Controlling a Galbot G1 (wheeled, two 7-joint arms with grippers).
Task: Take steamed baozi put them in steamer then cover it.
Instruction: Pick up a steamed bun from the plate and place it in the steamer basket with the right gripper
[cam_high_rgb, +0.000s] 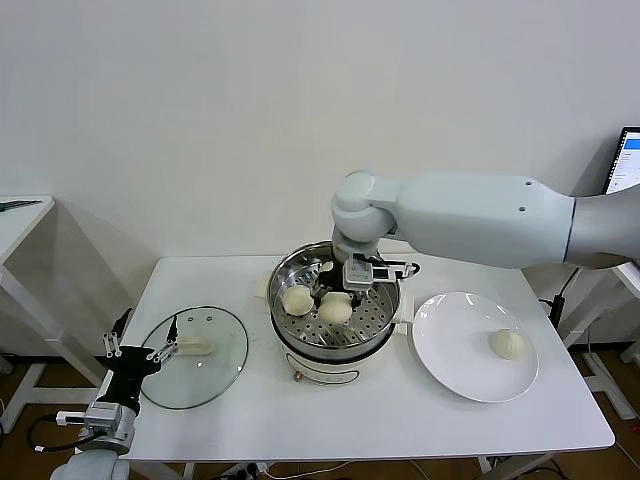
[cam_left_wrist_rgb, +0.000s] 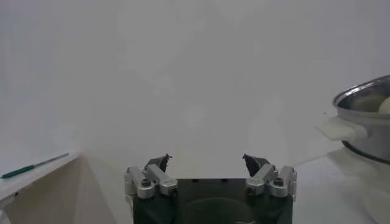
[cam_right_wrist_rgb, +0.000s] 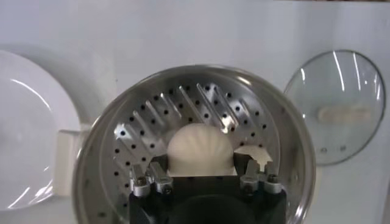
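While the left tool (cam_left_wrist_rgb: 207, 163) waits wide open, the right tool (cam_high_rgb: 352, 290) grips a baozi (cam_right_wrist_rgb: 200, 150) inside the steamer (cam_high_rgb: 377, 318).

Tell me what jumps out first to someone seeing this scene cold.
The right gripper reaches down into the steel steamer at the table's middle, closed around a baozi, with two more buns on the perforated tray beside it. One last baozi sits alone on the white plate to the robot's right. The glass lid lies flat on the left, near the idle, open left gripper.
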